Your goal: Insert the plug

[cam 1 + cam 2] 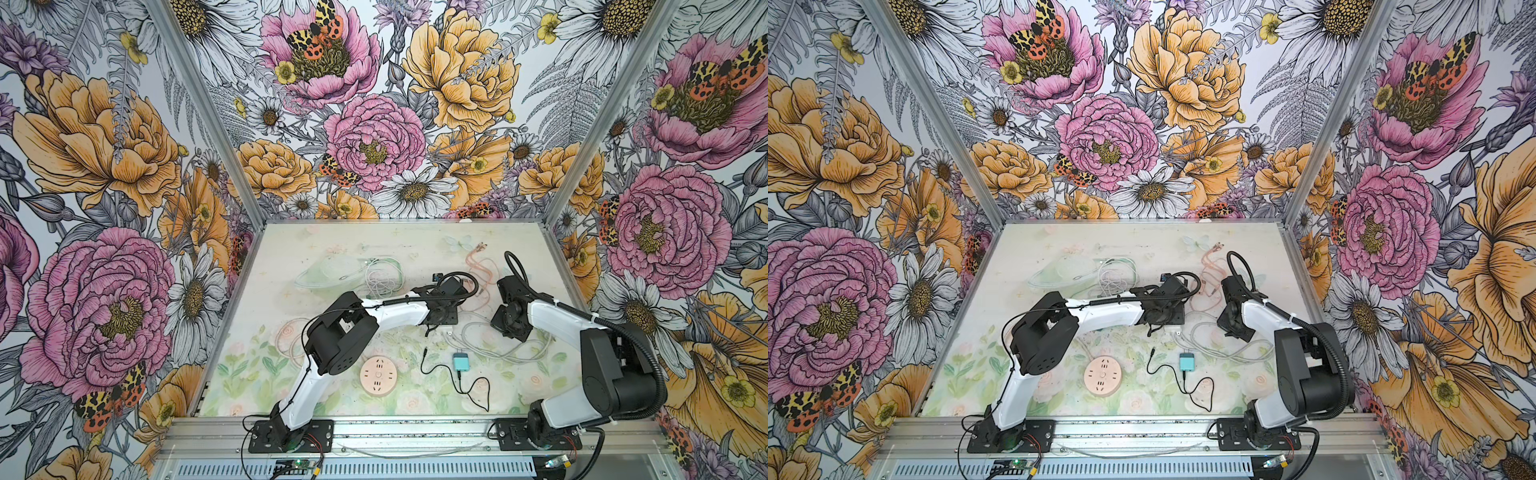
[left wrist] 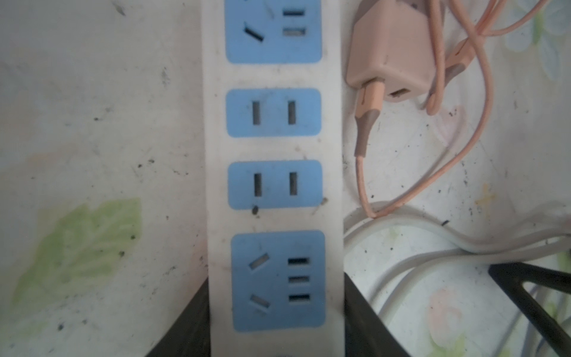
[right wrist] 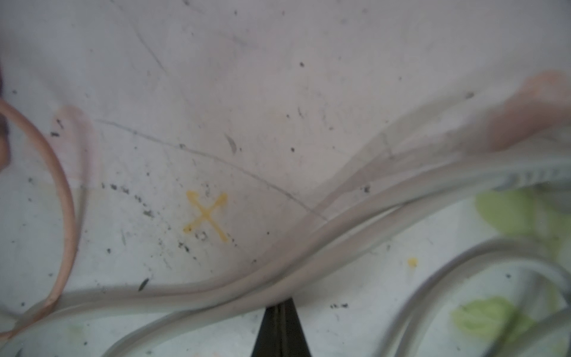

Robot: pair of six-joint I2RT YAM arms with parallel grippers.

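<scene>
A white power strip (image 2: 275, 148) with blue sockets lies on the table. My left gripper (image 2: 276, 278) is shut on it, one finger against each long side at the end with the three-hole socket. The pink plug (image 2: 389, 58), a small charger block with a pink cable (image 2: 361, 173) in it, lies on its side right next to the strip, apart from both grippers. My right gripper (image 3: 281, 301) is shut with nothing between its fingers, its tips at the strip's white cord (image 3: 309, 247). In both top views the left arm (image 1: 399, 311) hides the strip and the plug.
Loops of white cord (image 1: 498, 349) and pink cable (image 1: 482, 266) lie between the two arms. A round pink socket disc (image 1: 378, 376) and a teal adapter (image 1: 460, 360) with a black lead sit nearer the front. White cables (image 1: 382, 278) and a clear bag (image 1: 328, 270) lie further back.
</scene>
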